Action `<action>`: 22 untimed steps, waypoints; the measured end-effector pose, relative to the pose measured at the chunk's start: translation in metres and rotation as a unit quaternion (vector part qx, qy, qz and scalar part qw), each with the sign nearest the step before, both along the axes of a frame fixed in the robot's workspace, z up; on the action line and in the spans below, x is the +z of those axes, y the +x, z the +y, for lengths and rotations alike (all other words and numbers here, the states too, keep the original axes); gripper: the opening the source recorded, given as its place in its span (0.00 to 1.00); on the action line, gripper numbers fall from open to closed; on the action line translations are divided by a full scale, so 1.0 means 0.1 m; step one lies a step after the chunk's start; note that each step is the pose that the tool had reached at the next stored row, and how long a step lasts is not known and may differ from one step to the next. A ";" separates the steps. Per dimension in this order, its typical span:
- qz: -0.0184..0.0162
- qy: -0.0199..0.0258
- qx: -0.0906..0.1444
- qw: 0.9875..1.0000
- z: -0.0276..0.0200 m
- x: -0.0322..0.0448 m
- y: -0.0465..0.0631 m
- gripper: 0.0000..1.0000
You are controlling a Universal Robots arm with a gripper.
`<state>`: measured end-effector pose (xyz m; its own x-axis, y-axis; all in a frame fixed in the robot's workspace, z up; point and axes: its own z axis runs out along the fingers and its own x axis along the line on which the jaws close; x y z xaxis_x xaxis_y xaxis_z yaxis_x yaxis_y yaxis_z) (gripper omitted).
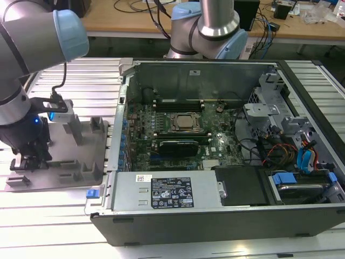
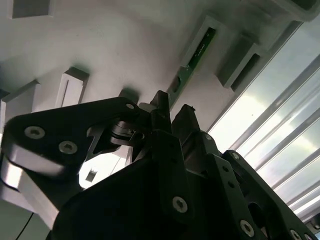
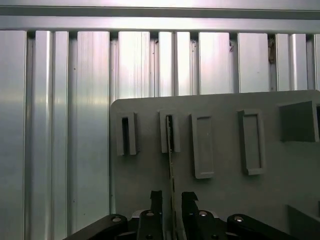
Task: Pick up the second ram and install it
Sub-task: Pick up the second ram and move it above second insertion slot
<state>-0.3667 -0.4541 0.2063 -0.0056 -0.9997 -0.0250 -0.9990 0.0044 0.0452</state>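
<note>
Tray station. My gripper (image 3: 171,196) hangs low over the grey tray (image 3: 230,192). The tray lies on the ribbed aluminium table (image 3: 60,100), and the open computer case (image 1: 242,221) stands just beside the tray.

Second ram (image 2: 199,49): a green stick standing on its long edge in the tray, its far end seated in a slotted block near the tray's rim. Not yet lifted.

Fingers (image 3: 156,202): narrow, one on each side of the stick. In the first wrist view a sliver of tray shows between each pad and the board, so I judge them straddling it, not clamped.

Risks, as I reckon them:
- My own body hides where along the stick I sit. If I am off its middle, a lift could cock the board and bind it in the tray's block.
- The board is thin and the pads are small. A squeeze slightly off square could let it pivot or slip.
- A stick carried off the tray tilted would meet the motherboard (image 1: 145,116) askew.

Writing: a black-and-white label (image 1: 170,195) sits on the case wall, well apart from the tray, and I make out no words on it. I see small white print on the ram, none on the tray
</note>
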 end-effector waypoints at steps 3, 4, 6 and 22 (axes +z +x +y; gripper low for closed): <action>0.000 0.000 0.000 1.000 0.001 -0.054 0.00 0.28; 0.000 0.000 0.000 1.000 0.000 -0.054 0.00 0.28; 0.000 0.000 0.000 1.000 0.001 -0.056 0.00 0.28; 0.000 0.000 0.000 1.000 0.001 -0.064 0.00 0.11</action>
<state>-0.3668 -0.4540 0.1999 -0.0056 -0.9997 -0.0250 -0.9990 0.0045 0.0453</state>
